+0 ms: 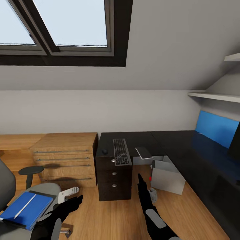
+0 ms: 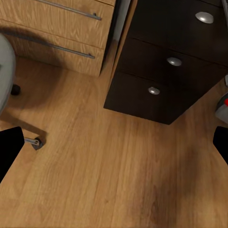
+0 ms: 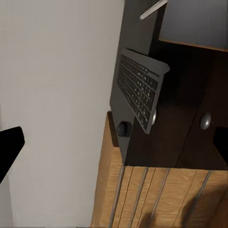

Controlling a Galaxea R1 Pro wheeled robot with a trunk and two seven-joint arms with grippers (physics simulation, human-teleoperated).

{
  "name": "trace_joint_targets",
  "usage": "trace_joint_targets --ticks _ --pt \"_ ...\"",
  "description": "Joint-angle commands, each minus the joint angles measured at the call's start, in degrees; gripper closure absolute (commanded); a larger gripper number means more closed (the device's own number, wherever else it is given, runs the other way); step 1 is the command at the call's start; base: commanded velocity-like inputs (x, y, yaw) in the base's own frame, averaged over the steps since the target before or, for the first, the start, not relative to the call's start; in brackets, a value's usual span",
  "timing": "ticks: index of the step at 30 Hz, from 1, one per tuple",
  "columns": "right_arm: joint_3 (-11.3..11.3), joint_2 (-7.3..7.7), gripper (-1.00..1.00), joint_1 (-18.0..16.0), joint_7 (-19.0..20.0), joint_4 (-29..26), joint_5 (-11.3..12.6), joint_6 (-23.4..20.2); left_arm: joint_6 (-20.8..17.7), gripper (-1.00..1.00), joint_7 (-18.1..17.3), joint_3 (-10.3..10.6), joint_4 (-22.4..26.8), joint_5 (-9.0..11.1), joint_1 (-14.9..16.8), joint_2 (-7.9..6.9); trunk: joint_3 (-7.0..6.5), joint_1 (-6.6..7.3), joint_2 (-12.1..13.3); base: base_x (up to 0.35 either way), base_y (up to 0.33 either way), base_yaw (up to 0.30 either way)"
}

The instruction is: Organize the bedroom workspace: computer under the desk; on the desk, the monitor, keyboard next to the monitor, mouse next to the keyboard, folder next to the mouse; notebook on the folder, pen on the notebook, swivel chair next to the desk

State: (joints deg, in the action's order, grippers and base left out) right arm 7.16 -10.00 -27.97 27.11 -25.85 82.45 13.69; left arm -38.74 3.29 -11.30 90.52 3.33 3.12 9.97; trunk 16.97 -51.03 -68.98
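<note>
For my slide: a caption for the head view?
Keyboard and mouse on the black desk; blue folder on the chair.

Even, soft daylight fills the room, brightest at the dark-framed roof window (image 1: pixel 63 26) at the far left, whose panes render flat pale blue without glare. The light wood plank floor (image 1: pixel 113 216) carries only faint, diffuse shadows beside the glossy black desk (image 1: pixel 173 143), which swallows detail. All three views are sharp, with slight wide-angle stretch at the edges.
</note>
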Motion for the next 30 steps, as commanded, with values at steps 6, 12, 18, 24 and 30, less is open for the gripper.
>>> trace_joint_targets --ticks 6,12,18,24,30 --pt "0.46 0.0 -1.0 -0.07 2.34 0.32 0.6 0.09 -0.29 -1.0 0.31 -0.04 0.03 0.43 0.04 0.03 1.16 -1.33 -2.47 0.0 0.0 0.0" --pt "0.5 0.0 -1.0 0.01 2.76 0.3 0.7 -1.63 -0.29 -1.0 0.31 -0.04 -0.14 0.44 0.04 0.03 2.23 -2.65 -4.88 0.0 0.0 0.0" --pt "0.24 0.0 -1.0 0.02 2.58 0.3 0.8 -7.73 -0.29 -1.0 0.31 -0.04 -0.17 0.45 0.04 0.03 3.31 -3.96 -7.28 0.0 0.0 0.0" --pt "0.45 0.0 -1.0 0.02 1.04 -0.06 0.38 -7.57 -0.29 -1.0 0.31 -0.04 -0.09 0.45 0.04 0.03 4.39 -5.28 -9.69 0.0 0.0 0.0" --pt "0.4 0.0 -1.0 0.13 -3.86 -3.5 0.23 -7.5 -0.29 -1.0 0.31 -0.04 0.09 0.45 -0.01 0.03 5.46 -6.6 -12.1 0.0 0.0 0.0"
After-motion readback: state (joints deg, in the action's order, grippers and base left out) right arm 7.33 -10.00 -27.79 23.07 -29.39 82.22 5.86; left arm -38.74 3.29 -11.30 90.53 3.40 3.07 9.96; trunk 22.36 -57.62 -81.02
